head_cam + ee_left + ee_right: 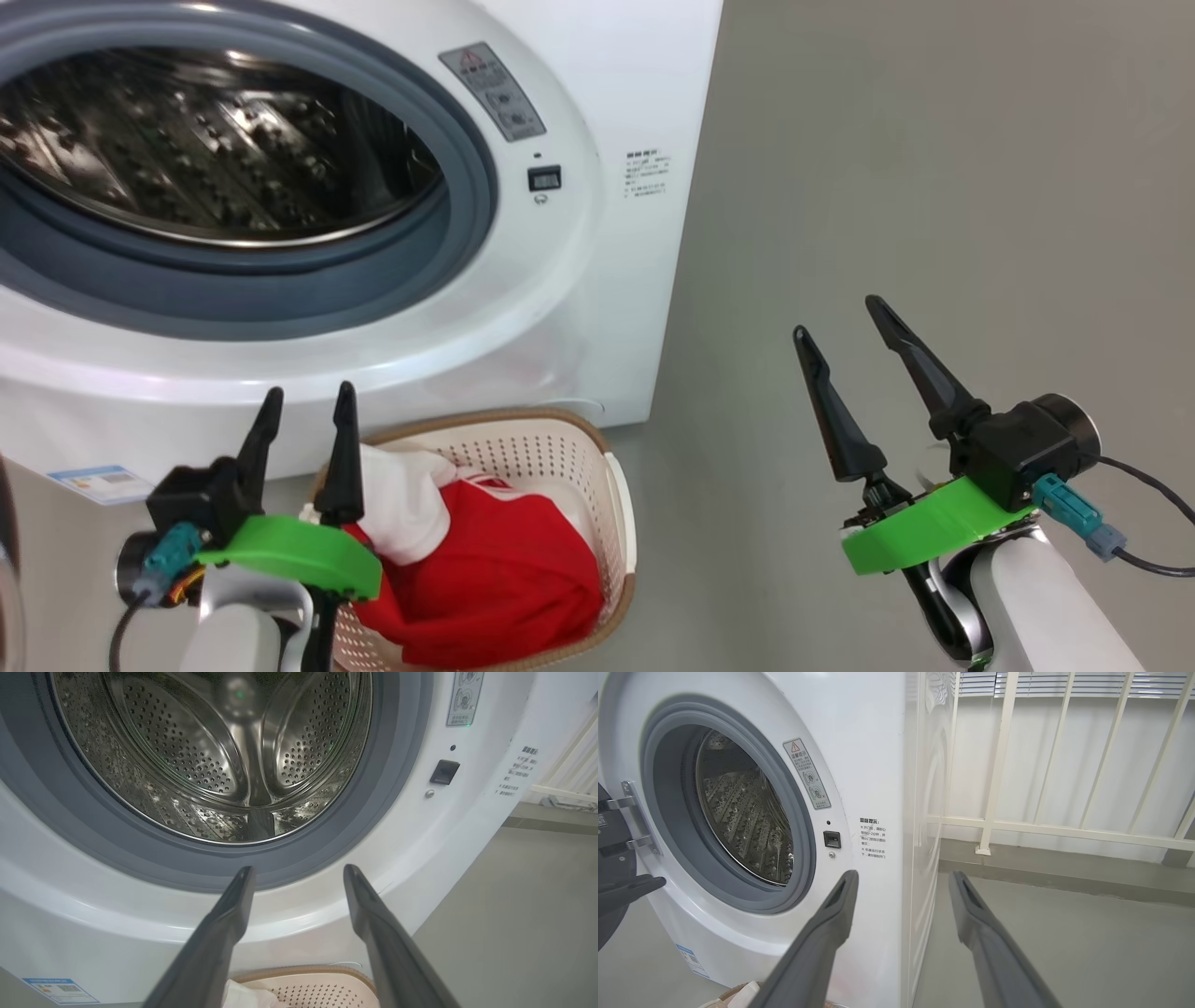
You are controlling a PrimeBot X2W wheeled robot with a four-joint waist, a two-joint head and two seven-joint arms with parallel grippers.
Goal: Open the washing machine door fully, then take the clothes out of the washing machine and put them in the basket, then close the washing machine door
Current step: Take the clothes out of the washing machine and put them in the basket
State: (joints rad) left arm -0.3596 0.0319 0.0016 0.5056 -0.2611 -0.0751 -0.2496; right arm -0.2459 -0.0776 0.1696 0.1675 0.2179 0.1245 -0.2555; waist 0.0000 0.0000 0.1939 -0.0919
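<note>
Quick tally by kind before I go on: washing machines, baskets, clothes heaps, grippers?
Washing machine: 1
Basket: 1
Clothes heap, red and white, in the basket: 1
Grippers: 2 (left gripper, right gripper)
Total: 5

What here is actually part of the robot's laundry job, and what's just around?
Job: washing machine, open door, red clothes, cream basket, left gripper, right gripper, both open.
Just around: white railing, warning sticker, blue label.
</note>
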